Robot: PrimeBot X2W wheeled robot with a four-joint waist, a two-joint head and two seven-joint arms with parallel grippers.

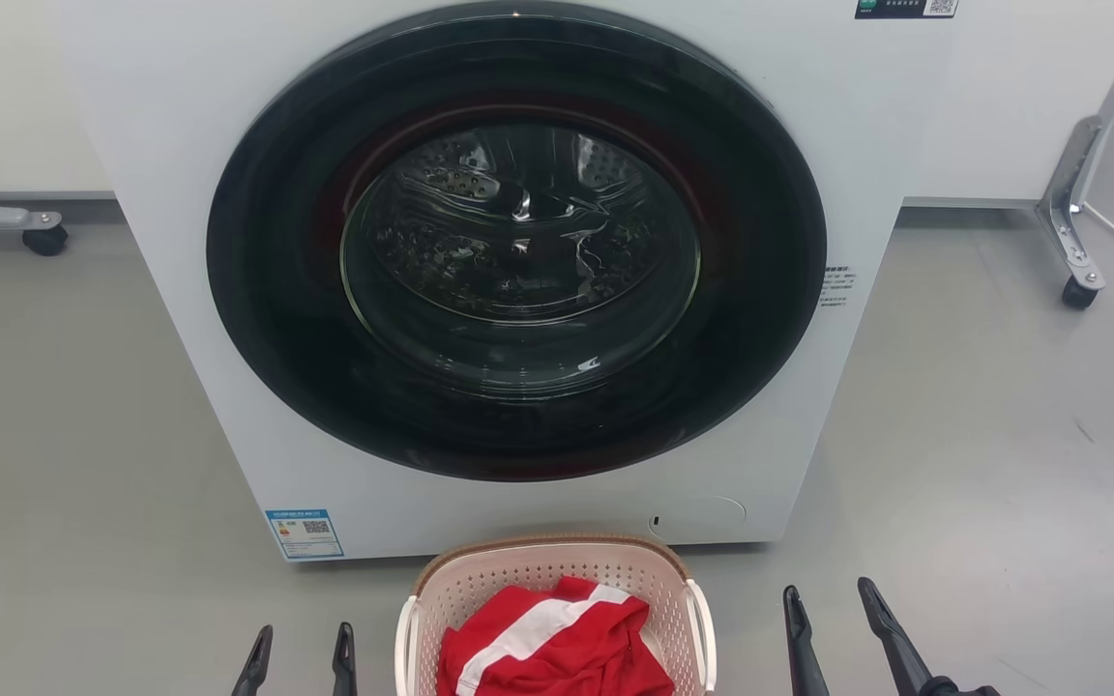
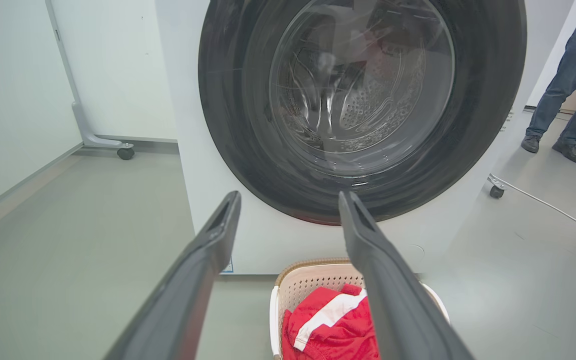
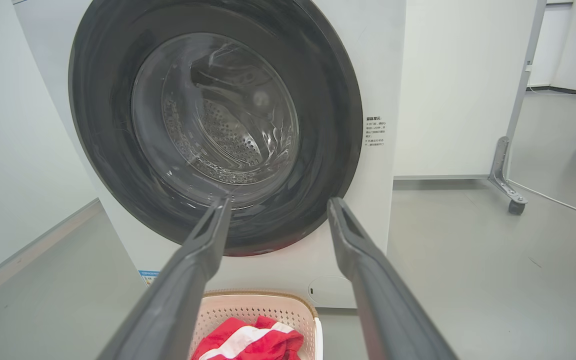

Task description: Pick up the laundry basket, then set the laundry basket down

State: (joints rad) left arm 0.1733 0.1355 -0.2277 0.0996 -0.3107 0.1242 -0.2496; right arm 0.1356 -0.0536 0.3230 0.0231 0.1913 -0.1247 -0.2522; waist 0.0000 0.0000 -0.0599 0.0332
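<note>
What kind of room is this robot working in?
Probably a test lab staged as a laundry corner: a front-loading washing machine on a grey floor, a laundry basket of red clothing, and wheeled partition panels behind.

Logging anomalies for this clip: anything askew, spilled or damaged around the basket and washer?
Nothing stands out. The laundry basket sits upright on the floor before the closed washing machine, a red-and-white garment inside it; left pincer and right pincer are open, apart from it.
</note>
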